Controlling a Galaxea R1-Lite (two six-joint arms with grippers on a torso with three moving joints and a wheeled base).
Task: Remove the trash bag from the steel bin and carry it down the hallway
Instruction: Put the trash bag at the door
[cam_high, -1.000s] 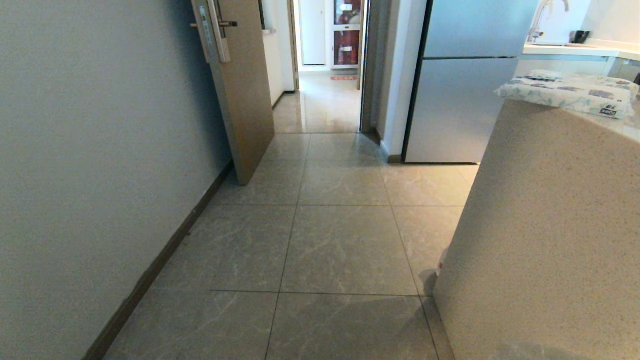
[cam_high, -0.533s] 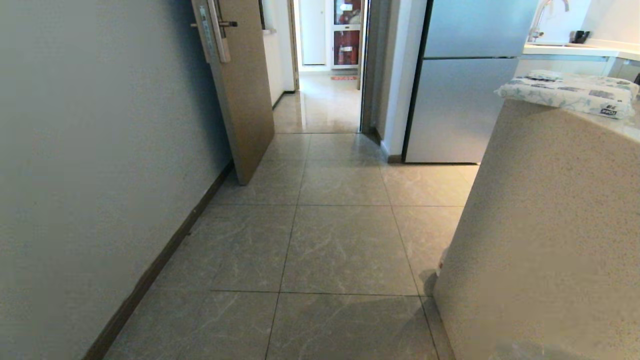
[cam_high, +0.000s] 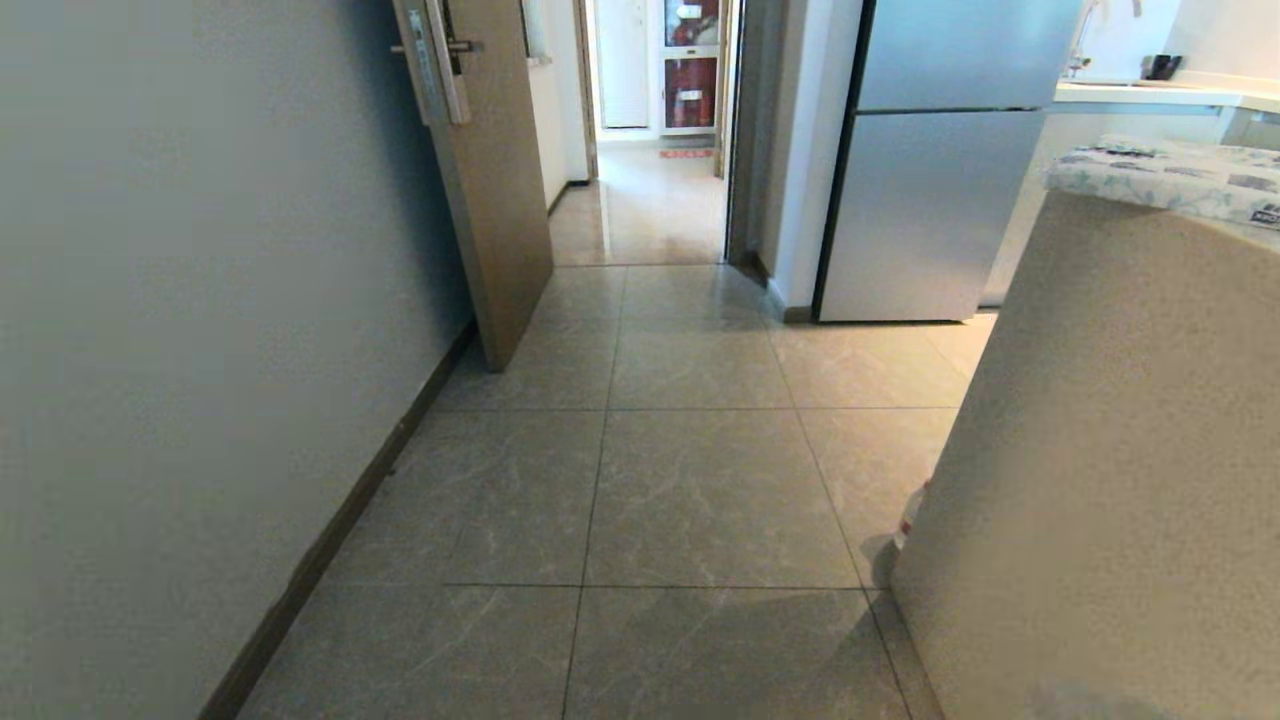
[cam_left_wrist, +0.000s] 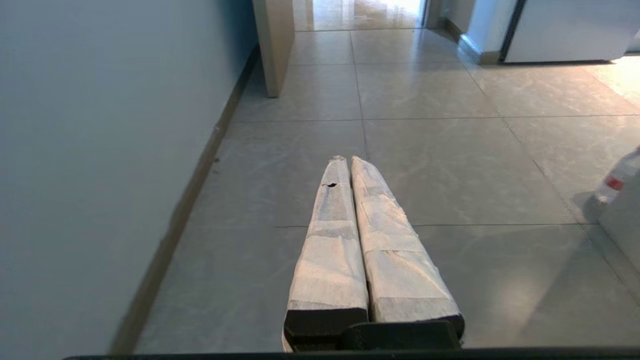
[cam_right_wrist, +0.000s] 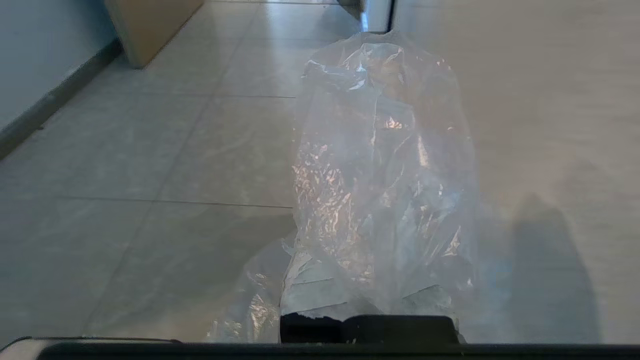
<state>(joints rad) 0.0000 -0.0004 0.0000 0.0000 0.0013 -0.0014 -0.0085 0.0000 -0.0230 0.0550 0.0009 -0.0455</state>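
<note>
Clear plastic: we held the trash bag in the right gripper, the crinkled film draped over and hiding the fingers; we judged them clamped on the bag's gathered film.
Bag's place: it hung out ahead of the right wrist, above the floor tiles, close beside the speckled counter wall; only a bit of the bag and neither arm showed in the head view.
Left gripper: its two tape-wrapped fingers lay pressed together with nothing between them; we took this arm to be parked, pointing low along the floor.
Steel bin: we saw it in none of the views, so we judged the removal step done.
Hallway: it opened ahead past the open wooden door on the left and the refrigerator on the right; we were not yet through the doorway.
Stage: we judged the carry under way, with the passage through the doorway and the run of glossy tiles beyond left to cover.
Side items: a patterned pack lay on the counter top, and a red-labelled bottle stood at the counter's foot, apart from the bag.
</note>
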